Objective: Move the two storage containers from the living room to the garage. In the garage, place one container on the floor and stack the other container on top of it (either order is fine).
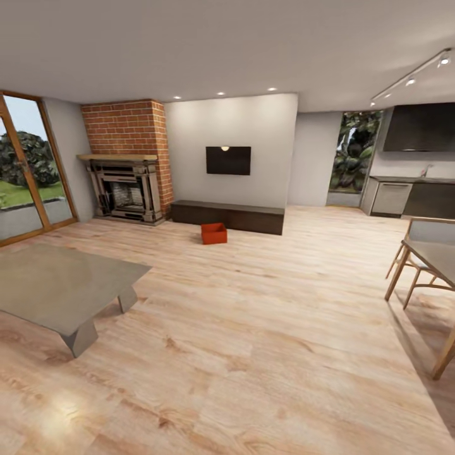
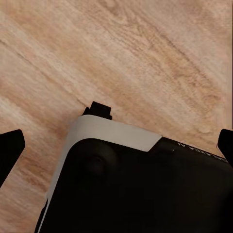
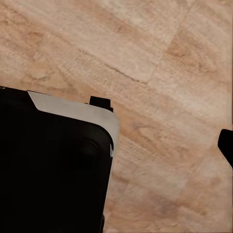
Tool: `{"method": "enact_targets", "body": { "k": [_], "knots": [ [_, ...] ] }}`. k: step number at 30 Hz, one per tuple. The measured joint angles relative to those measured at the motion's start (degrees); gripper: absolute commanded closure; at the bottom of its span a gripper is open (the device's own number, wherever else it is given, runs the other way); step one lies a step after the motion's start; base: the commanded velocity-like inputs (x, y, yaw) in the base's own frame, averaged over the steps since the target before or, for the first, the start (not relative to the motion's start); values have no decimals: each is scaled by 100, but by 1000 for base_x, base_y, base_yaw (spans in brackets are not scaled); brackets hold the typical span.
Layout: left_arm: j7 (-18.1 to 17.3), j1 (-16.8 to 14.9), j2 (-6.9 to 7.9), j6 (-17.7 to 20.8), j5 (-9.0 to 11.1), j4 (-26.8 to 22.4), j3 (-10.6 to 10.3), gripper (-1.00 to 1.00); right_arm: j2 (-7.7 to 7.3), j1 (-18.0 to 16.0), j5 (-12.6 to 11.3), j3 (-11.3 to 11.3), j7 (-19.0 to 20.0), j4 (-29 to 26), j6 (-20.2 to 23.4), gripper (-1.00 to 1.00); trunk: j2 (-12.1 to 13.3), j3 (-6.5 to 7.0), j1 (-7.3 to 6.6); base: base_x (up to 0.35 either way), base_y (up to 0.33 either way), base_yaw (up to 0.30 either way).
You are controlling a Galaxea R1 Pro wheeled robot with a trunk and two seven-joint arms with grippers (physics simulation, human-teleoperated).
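Head view: one storage container [image 1: 214, 233] by TV bench [image 1: 229, 216]; both grippers' openness unclear; no legible writing.

Light wood plank floor [image 1: 265, 354] runs to white walls [image 1: 230, 126]. A brick fireplace [image 1: 126, 164], dark TV bench [image 1: 230, 216] and grey coffee table [image 1: 57, 287] stand about.

Orange-red container [image 1: 214, 233], light wood-grain floor [image 1: 265, 354], red brick fireplace [image 1: 129, 128], seemingly black bench [image 1: 229, 216].

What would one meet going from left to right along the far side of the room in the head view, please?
Glass door → brick fireplace → orange-red storage container on the wood floor, in front of the low dark TV bench → window with foliage → dark kitchen cabinets.
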Motion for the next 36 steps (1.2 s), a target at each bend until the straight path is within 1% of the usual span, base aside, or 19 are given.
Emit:
{"method": "enact_targets", "body": {
  "k": [15, 31, 36],
  "knots": [
    [0, -1, -10, 0, 0, 1, 0, -100, -45, 3, 56, 41, 8, 0, -16, -100, 0, 0, 0, 322, -75, 12],
    [0, -1, -8, 4, 0, 4, 0, -100, -11, 2, 43, 25, 8, 0, -21, -100, 0, 0, 0, 320, -104, 0],
    [0, -1, -8, 77, -2, 5, 6, -100, -15, 3, 46, 26, 1, 0, -23, -100, 0, 0, 0, 320, -121, 0]
  ]
}}
